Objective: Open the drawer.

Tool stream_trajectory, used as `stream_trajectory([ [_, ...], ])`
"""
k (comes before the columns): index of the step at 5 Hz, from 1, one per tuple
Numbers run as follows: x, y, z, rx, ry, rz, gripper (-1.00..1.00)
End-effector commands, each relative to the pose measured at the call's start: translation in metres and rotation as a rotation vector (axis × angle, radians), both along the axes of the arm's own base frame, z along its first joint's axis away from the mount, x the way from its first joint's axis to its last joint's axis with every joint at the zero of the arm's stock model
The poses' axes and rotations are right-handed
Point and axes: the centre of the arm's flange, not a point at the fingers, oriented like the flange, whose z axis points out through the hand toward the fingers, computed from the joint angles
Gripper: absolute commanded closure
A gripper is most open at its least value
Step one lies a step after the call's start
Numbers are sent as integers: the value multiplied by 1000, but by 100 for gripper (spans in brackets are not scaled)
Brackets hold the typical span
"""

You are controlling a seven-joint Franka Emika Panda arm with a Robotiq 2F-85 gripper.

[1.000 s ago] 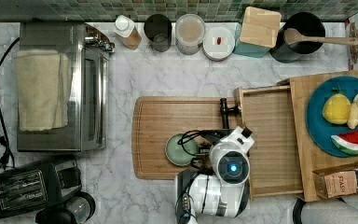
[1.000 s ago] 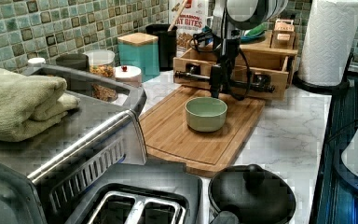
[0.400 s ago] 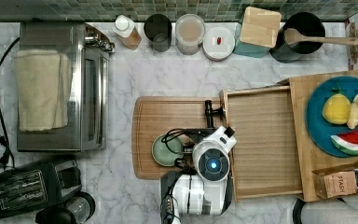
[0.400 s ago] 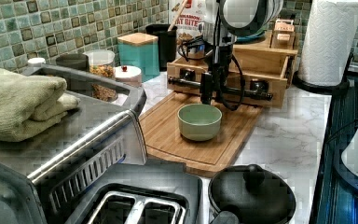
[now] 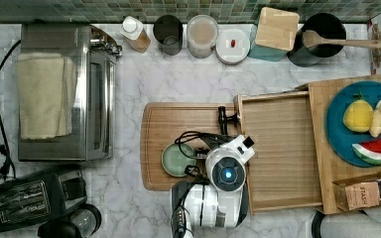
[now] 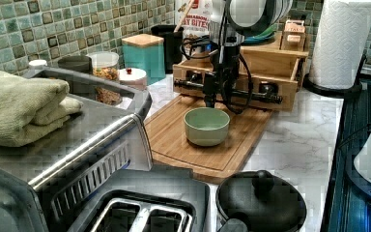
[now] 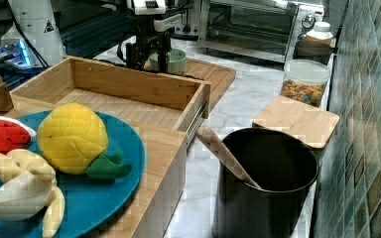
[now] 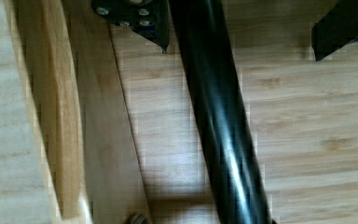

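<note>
One Bar Between the Fingers, Drawer Drawn Well Out

One wide wooden drawer (image 5: pixel 278 148) stood pulled far out of its cabinet over the bench (image 5: pixel 178 74), its plank bottom open to the top view and its front reaching across the edge of the cutting board (image 5: pixel 178 124). Along that front ran the black bar handle (image 6: pixel 227 91), its long axis crosswise to the pull. The gripper (image 6: pixel 211 99) hung over the bar near its middle (the green bowl (image 6: pixel 206 125) sat just beside, on the board). In the wrist view the fingers (image 8: pixel 144 18) stood spread, one either side of the bar, not visibly pinching it. Any further pull would run away from the cabinet.
</note>
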Motion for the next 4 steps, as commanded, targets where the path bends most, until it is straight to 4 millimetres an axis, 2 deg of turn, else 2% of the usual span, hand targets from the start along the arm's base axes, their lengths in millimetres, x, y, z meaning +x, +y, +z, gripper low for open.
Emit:
stream_trajectory([
  [1,3,114,21,-13,-26,219,-100],
  [4,3,114,21,-13,-26,218,-100],
])
